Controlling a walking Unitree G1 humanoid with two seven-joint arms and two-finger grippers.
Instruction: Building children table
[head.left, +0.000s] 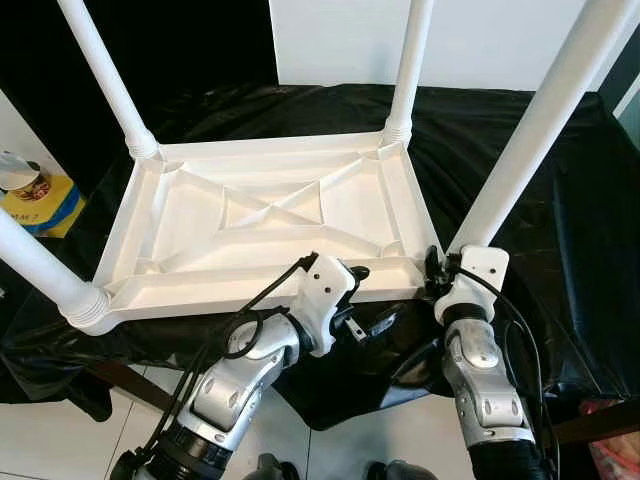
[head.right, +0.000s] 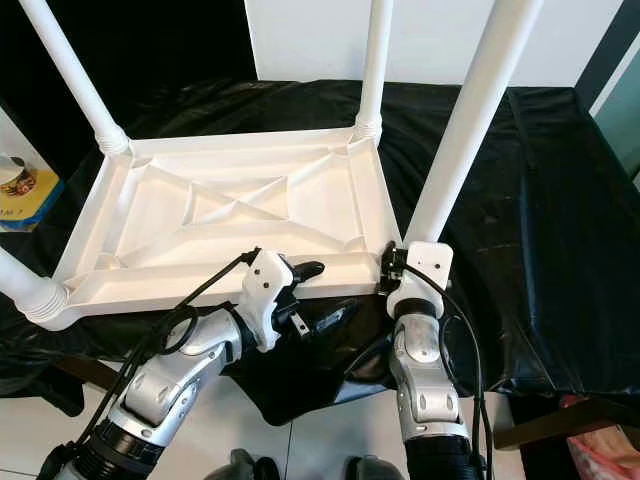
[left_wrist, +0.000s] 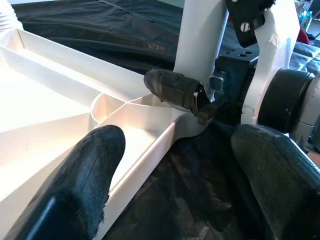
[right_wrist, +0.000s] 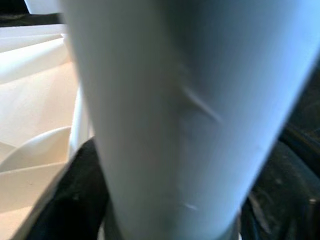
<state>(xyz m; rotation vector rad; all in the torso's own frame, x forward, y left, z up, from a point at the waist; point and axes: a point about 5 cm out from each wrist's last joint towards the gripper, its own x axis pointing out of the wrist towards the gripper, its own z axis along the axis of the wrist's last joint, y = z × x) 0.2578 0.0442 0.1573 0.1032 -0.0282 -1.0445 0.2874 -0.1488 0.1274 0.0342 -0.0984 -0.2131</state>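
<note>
A white plastic children's table top (head.left: 270, 215) is lying upside down on a black plastic sheet (head.left: 540, 180), its ribbed underside facing up, and four white legs are standing up out of its corners: the far-left leg (head.left: 105, 70), the far-right leg (head.left: 410, 65), the near-left leg (head.left: 40, 265) leaning out toward the robot's left, and the near-right leg (head.left: 535, 120) rising steeply at the corner closest to the robot. The right gripper (head.left: 440, 268) is sitting right at the base of that near-right leg — in the right wrist view the white tube (right_wrist: 175, 115) is pressing up against the camera with a black finger (right_wrist: 75, 195) showing on one side and dark material on the other, so the fingers are closing around the leg. The left gripper (head.left: 365, 300) is hovering at the near rim of the table top, just beside the right one; its two fingers (left_wrist: 85, 170) are standing well apart, one over the inner tray of the rim and the other out over the black sheet, gripping nothing. In the left wrist view the right gripper's finger (left_wrist: 172, 87) is lying against the foot of the leg (left_wrist: 202, 45). Off to the robot's left, beyond the sheet, a yellow box (head.left: 45, 205) is sitting with a round tub (head.left: 20, 172) on it, and white floor tiles (head.left: 40, 440) are showing below the sheet's near edge.
</note>
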